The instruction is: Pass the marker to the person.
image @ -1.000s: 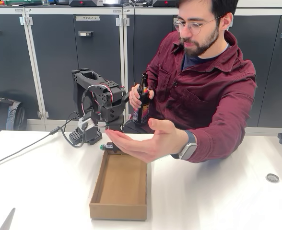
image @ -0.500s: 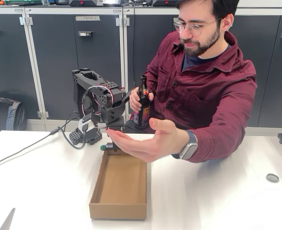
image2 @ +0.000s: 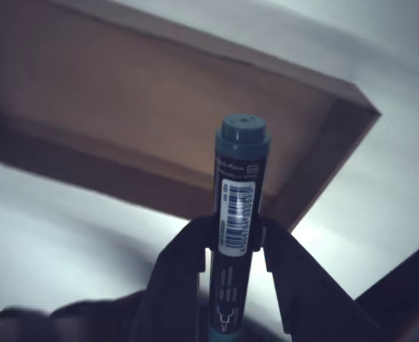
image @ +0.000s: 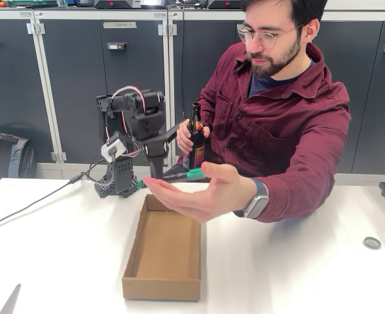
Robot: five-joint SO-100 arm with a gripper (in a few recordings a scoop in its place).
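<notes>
In the fixed view the black arm is raised, and my gripper (image: 163,175) is shut on the marker (image: 184,174). The marker lies roughly level, its green end just above the person's (image: 277,124) open, palm-up hand (image: 202,193). Whether it touches the palm is unclear. In the wrist view the dark barrel of the marker (image2: 236,206), with a barcode label and a teal end, stands clamped in my gripper (image2: 235,235) between the two black fingers (image2: 188,256), above the box.
An open cardboard box (image: 135,252) lies on the white table below the outstretched hand; the same box (image2: 124,121) appears under the marker. The person's other hand holds a dark bottle (image: 194,134) behind the arm. A cable (image: 35,203) runs left across the table. A small round lid (image: 372,243) sits far right.
The arm has risen from the far edge of the box, lifting the marker from table height up to the person's open palm. The hand and the bottle stayed nearly still.
</notes>
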